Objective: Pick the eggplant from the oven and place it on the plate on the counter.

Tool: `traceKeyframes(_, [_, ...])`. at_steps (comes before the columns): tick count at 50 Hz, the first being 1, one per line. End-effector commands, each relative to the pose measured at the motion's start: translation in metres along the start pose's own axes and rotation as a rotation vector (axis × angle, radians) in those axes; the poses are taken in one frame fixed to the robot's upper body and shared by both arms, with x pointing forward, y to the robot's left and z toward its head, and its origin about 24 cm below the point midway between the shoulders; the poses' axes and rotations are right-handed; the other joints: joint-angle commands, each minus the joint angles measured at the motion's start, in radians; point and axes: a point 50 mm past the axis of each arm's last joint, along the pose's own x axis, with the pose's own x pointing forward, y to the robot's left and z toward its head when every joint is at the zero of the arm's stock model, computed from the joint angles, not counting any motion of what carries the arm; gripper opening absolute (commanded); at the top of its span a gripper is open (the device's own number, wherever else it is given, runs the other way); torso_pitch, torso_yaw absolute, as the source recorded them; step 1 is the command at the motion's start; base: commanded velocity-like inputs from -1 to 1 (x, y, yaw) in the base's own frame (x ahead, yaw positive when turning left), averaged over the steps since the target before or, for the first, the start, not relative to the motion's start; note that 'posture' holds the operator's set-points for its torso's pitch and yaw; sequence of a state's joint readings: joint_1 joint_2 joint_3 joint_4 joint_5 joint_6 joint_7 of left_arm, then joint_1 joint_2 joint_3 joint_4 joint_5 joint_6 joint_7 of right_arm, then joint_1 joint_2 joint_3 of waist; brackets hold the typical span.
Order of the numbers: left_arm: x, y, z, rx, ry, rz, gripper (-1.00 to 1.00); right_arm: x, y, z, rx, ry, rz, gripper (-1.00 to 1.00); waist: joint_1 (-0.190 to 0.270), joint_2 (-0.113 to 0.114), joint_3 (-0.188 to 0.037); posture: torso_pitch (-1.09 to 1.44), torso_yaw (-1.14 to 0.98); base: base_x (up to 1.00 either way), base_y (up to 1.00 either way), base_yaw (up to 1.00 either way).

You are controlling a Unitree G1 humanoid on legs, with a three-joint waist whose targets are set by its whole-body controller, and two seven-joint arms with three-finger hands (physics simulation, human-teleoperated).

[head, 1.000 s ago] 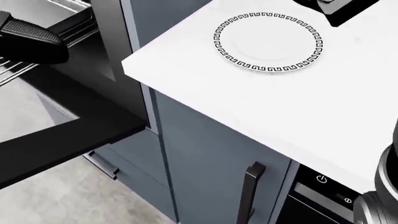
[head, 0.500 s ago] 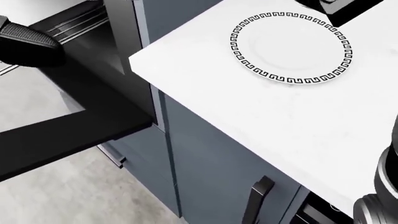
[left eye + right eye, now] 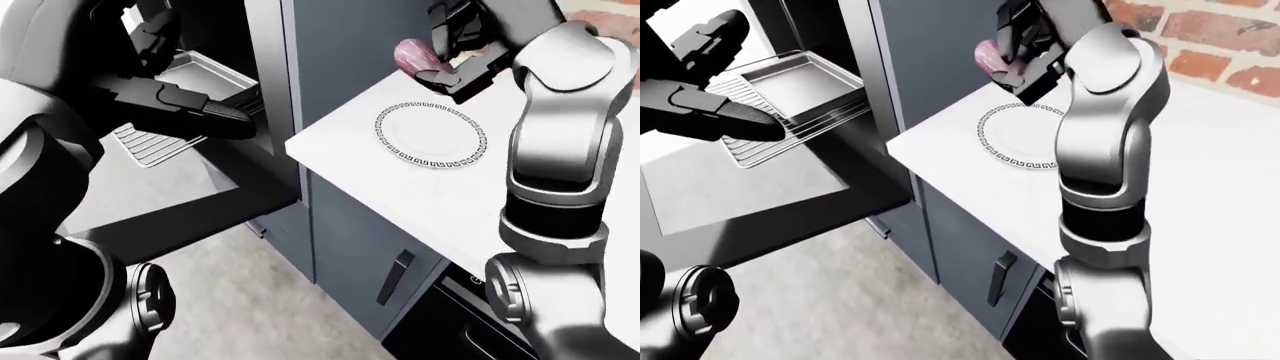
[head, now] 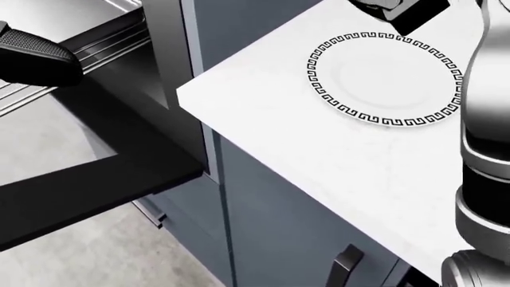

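Right hand point(image 3: 455, 52) half hides the eggplant point(image 3: 412, 54) above the plate point(image 3: 432, 136).

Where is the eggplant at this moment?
In the left-eye view, the eggplant is near the top, held in the right hand just above the plate on the white counter.

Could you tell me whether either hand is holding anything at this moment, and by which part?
The right hand grips the eggplant near one end; the left hand holds nothing.
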State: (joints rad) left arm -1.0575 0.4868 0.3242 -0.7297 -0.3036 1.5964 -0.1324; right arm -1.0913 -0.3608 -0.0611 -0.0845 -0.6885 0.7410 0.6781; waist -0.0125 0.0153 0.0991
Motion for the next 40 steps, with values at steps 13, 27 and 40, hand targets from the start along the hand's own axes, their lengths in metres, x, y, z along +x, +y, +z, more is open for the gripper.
traceKeyframes(13, [-0.002,0.003,0.008,0.008,-0.07,0.023,1.0,0.024,-0.003,-0.018,-0.119,0.028,-0.053,-0.98,-0.002,0.001,-0.034,0.03,0.0,0.0,0.0,0.0])
traceKeyframes(27, [0.0,0.002,-0.005,0.009,-0.055,0.023,1.0,0.05,0.005,-0.048,-0.16,0.092,-0.027,-0.98,0.0,0.0,-0.04,0.03,0.0,0.0,0.0,0.0])
traceKeyframes(40, [0.002,0.0,-0.014,0.011,-0.038,0.02,1.0,0.066,0.008,-0.055,-0.125,0.096,-0.015,-0.98,0.002,0.003,-0.046,0.03,0.0,0.0,0.0,0.0])
